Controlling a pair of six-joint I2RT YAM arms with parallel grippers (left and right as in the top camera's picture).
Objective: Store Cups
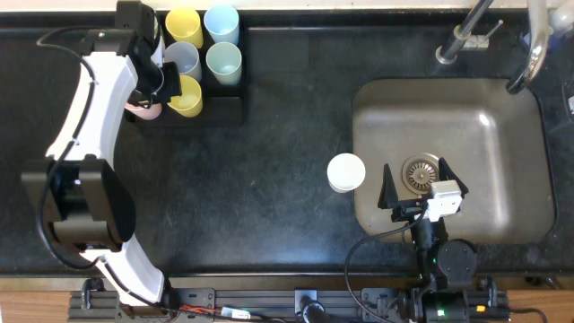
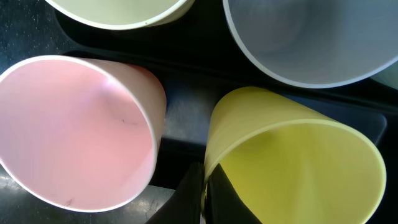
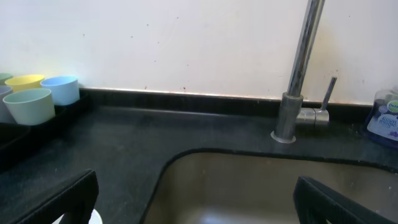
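The left gripper (image 2: 203,186) pinches the yellow cup (image 2: 292,162) by its wall, 1 finger inside and 1 outside, in the tray's (image 1: 224,108) front row. The pink cup (image 2: 74,130) sits just beside it in that row, and 5 other cups (image 1: 224,61) stand in the 2 rows behind.

The yellow cup looks to be down in its slot, so the step in hand is most likely letting go. To do it well:
- Make sure the base is flat on the tray.
- Part the fingers only slightly, so the outer one does not shove the pink cup.
- Lift straight up past both rims before swinging away.

1 white cup (image 1: 345,172) waits on the counter (image 1: 269,206), well apart from the tray. The right gripper (image 1: 417,184), spread wide, hangs farther from the tray than that cup.
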